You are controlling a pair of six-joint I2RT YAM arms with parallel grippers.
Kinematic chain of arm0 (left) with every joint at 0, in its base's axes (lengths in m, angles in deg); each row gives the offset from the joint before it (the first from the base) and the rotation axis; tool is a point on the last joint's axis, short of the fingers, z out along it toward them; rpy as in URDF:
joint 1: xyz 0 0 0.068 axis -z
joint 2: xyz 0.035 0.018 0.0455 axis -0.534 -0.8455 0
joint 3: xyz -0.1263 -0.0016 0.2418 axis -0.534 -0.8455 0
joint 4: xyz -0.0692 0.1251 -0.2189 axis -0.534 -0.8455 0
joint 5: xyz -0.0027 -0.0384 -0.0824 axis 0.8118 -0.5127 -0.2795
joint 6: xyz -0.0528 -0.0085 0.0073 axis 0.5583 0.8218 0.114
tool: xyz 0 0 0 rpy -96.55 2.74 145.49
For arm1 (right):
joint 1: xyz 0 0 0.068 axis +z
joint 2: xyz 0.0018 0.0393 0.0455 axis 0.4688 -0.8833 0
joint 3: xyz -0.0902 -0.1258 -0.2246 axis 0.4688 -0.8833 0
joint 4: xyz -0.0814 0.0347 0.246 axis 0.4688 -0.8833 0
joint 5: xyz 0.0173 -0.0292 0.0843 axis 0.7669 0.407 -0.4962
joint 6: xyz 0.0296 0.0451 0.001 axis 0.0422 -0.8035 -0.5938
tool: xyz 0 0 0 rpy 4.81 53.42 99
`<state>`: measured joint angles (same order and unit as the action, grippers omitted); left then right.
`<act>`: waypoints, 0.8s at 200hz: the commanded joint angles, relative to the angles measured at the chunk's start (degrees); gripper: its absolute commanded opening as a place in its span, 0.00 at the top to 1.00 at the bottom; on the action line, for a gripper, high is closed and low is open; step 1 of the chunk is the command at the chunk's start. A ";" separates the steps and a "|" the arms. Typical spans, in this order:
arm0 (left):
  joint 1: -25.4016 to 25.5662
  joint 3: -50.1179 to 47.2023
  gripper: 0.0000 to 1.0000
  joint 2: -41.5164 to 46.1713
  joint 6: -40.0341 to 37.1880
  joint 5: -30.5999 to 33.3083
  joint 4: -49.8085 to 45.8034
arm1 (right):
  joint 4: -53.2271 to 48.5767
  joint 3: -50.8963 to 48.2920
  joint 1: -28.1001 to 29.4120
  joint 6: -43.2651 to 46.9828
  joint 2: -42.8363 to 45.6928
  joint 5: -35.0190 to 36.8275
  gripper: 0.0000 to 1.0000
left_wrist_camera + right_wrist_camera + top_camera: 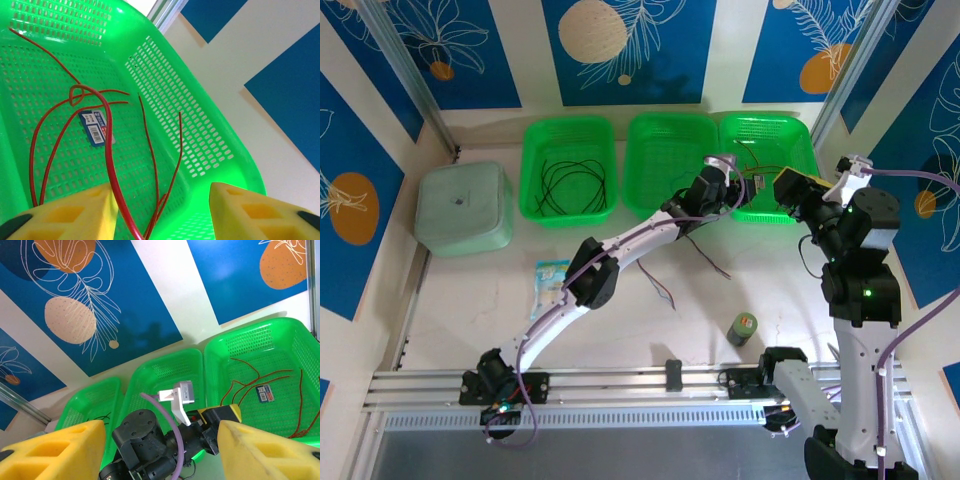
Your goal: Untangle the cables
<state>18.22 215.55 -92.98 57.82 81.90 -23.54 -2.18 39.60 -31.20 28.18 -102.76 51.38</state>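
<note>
Red cables (107, 150) lie looped and crossed in the right green basket (200, 125), round a small blue and white label (97, 127). My left gripper (162, 215) hangs over that basket's near left corner (760, 182). Its jaws are open, and a thick red strand runs loose between the yellow fingers, close to the left one (75, 215). My right gripper (160, 450) is open in the air just right of the left wrist (792, 186), with nothing between its fingers. Black cables (570, 185) lie in the left basket (532, 140). Thin loose cables (708, 256) trail on the table under the left arm.
A third green basket (670, 135) stands in the middle. A pale green tub (463, 207) sits upside down at the left. A small packet (551, 277) and a green can (743, 328) lie on the near table. A metal rail (620, 385) runs along the front.
</note>
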 commanded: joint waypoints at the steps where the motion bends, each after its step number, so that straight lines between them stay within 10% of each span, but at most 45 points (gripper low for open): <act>1: -0.11 -0.39 0.45 3.61 -0.59 -1.91 -1.77 | 0.70 -0.65 -0.28 -0.12 0.85 -0.15 0.39; 89: 0.08 -11.53 0.25 18.35 -5.07 -0.84 -1.05 | -0.78 -4.00 -0.28 -0.42 0.95 1.59 0.39; 160: -2.87 -41.30 0.28 40.99 -8.98 -1.57 -1.02 | -8.57 -9.44 3.40 -1.56 -4.63 -0.92 0.53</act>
<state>17.68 183.73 -60.44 51.13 80.66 -23.56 -6.86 33.77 -30.37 27.31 -105.42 52.10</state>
